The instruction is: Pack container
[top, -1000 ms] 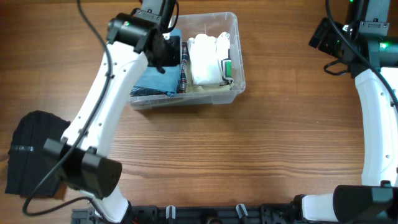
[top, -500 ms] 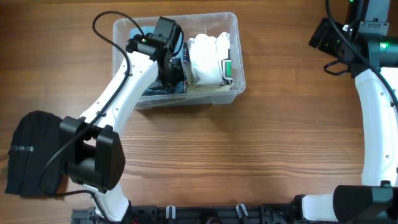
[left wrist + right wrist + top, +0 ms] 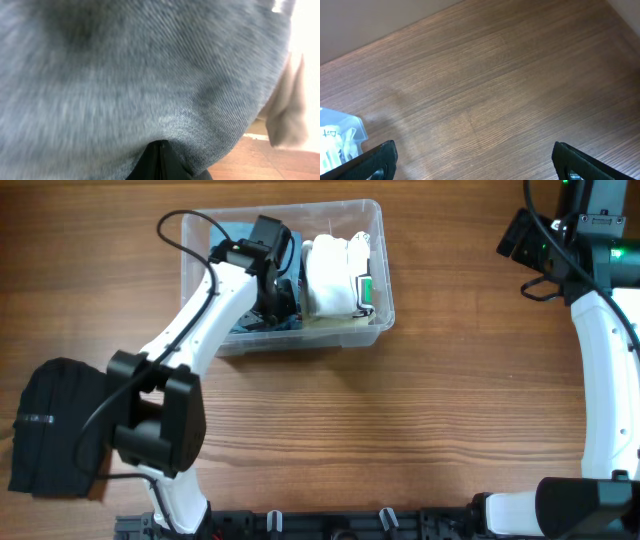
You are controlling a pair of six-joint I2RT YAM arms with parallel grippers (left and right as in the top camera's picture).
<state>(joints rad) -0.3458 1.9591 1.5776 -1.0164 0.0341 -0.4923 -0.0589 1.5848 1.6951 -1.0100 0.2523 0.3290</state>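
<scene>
My left arm (image 3: 195, 315) stretches forward, wrist tipped downward; the left gripper (image 3: 160, 159) has its dark fingers pressed together; my right arm (image 3: 603, 370) runs up the far right edge; the right gripper (image 3: 472, 159) hangs with fingers spread wide.

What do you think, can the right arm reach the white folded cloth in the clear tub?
Probably yes: the white folded cloth lies uncovered in the clear plastic tub, on its right side; the left claw works further left.

Overhead looks straight down on the brown wooden table (image 3: 400, 430); left wrist sits tight against grey ribbed cloth (image 3: 125, 75); right wrist, farther off, shares the clear plastic rectangular tub (image 3: 350, 125) with overhead.
</scene>
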